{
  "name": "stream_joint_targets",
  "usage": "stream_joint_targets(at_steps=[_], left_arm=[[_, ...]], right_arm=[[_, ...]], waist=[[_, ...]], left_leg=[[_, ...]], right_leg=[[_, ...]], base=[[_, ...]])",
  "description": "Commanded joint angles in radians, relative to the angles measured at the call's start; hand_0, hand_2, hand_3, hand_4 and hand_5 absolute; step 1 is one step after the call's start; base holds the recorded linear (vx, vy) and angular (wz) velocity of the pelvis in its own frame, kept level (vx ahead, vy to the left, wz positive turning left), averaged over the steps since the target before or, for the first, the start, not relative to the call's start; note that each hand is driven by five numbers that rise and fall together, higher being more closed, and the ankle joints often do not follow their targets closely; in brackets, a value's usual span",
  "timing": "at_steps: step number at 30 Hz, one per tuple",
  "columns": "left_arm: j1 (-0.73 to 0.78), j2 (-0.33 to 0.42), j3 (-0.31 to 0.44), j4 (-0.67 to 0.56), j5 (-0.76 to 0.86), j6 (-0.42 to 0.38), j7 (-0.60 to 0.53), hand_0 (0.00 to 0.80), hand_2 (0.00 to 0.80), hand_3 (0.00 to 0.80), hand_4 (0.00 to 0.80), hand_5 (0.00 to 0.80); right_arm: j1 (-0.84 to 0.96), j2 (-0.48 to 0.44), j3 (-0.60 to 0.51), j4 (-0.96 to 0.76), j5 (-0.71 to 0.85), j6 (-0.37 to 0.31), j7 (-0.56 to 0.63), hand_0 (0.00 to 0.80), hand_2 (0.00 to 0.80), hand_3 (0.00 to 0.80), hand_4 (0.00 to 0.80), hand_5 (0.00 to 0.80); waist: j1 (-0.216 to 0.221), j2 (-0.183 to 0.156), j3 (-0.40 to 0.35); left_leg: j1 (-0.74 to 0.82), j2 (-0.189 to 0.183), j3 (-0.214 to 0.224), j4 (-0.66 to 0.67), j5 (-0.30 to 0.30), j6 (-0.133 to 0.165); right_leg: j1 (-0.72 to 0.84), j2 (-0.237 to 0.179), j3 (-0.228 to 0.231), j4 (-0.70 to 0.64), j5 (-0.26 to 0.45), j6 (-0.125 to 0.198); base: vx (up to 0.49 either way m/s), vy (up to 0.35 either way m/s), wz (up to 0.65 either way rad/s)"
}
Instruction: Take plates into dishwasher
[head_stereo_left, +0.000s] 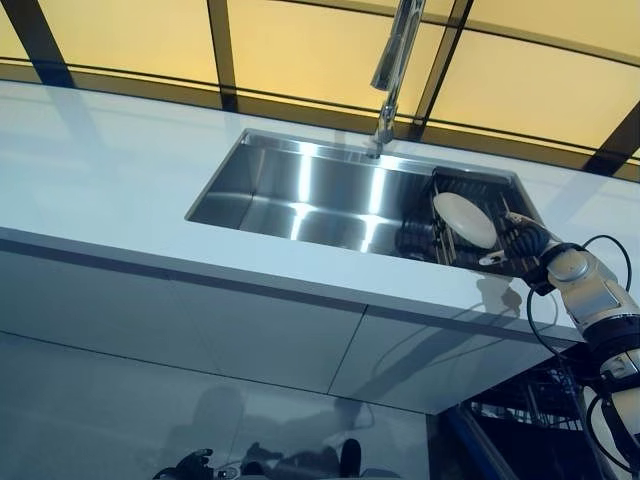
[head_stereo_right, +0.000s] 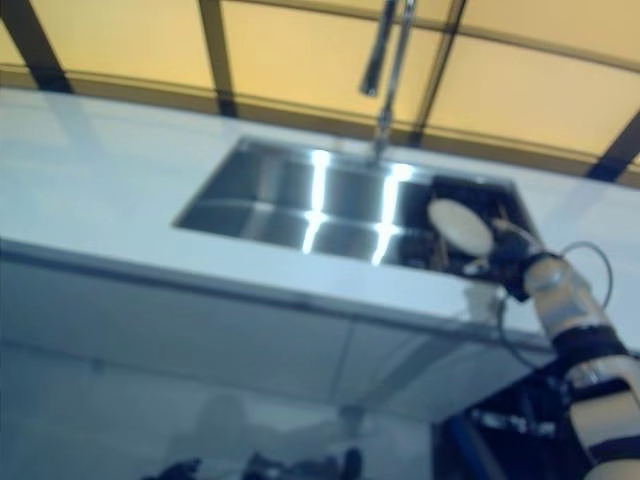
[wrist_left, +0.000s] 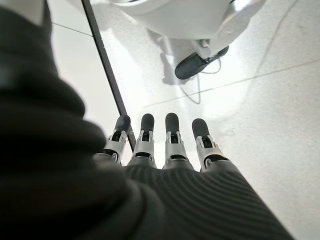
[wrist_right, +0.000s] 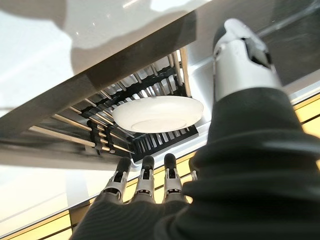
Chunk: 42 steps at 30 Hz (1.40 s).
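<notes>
Right hand (head_stereo_left: 522, 243) by the sink's (head_stereo_left: 300, 190) right end, fingers straight, holding nothing. White plate (head_stereo_left: 464, 219) just beside it, standing tilted in the dark rack (wrist_right: 150, 142) inside the sink. Left hand (wrist_left: 165, 150) down low over the floor (wrist_left: 260, 100), fingers straight too.

A: State the clearance around my right hand (head_stereo_left: 522, 243).

B: It sits at the sink's (head_stereo_left: 300, 195) right end, just beside the dark rack (wrist_right: 150, 142). A white plate (head_stereo_left: 464, 219) stands tilted in the rack slots, directly ahead of your straight fingers (wrist_right: 145, 176).

A: Obstacles above?

B: The faucet (head_stereo_left: 392, 62) rises at the basin's rear edge, well apart from the rack. The plate's top rim is uncovered.

A: Open passage?

B: The left basin is bare steel, and the white countertop (head_stereo_left: 110, 170) beside it is unobstructed. The rack's rods crowd the plate's lower edge.

A: My left hand (wrist_left: 160, 150)?

B: It hangs over open floor (wrist_left: 260, 110), fingers straight.
</notes>
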Motion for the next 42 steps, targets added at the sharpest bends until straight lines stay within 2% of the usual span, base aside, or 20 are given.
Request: stream_joint_targets(at_steps=[1,22,28,42], left_arm=[[-0.08,0.018,-0.03,-0.031,-0.037,-0.023,0.013,0.0,0.0,0.0,0.0,0.0],[-0.107,0.013,-0.092,-0.085,-0.08,-0.039,0.023,0.0,0.0,0.0,0.0,0.0],[-0.098,0.017,-0.091,-0.089,-0.086,-0.035,0.026,0.0,0.0,0.0,0.0,0.0],[-0.086,0.017,-0.083,-0.089,-0.087,-0.027,0.028,0.0,0.0,0.0,0.0,0.0]], right_arm=[[-0.131,-0.049,-0.006,0.013,0.033,-0.023,-0.078,0.0,0.0,0.0,0.0,0.0],[-0.287,-0.117,0.066,0.057,0.063,0.025,-0.203,0.0,0.0,0.0,0.0,0.0],[-0.294,-0.155,0.05,0.062,0.078,0.055,-0.223,0.0,0.0,0.0,0.0,0.0],[-0.237,-0.203,-0.002,0.11,0.031,0.066,-0.223,0.0,0.0,0.0,0.0,0.0]], waist=[[0.04,0.048,0.081],[0.064,0.071,0.153],[0.062,0.062,0.148],[0.055,0.054,0.132]], left_leg=[[-0.08,-0.049,-0.042,0.003,-0.048,0.077],[-0.14,-0.03,-0.085,0.003,-0.011,0.039],[-0.136,-0.023,-0.087,0.003,-0.009,0.03],[-0.12,-0.012,-0.077,0.003,-0.009,0.019]], right_leg=[[0.036,0.0,-0.022,0.074,-0.112,0.07],[0.02,0.036,-0.061,0.056,-0.135,0.021],[0.029,0.043,-0.07,0.051,-0.139,0.015],[0.046,0.049,-0.079,0.055,-0.149,0.01]], base=[[-0.05,-0.071,0.09],[0.021,-0.064,0.06],[0.02,-0.041,0.06],[0.01,-0.007,0.01]])
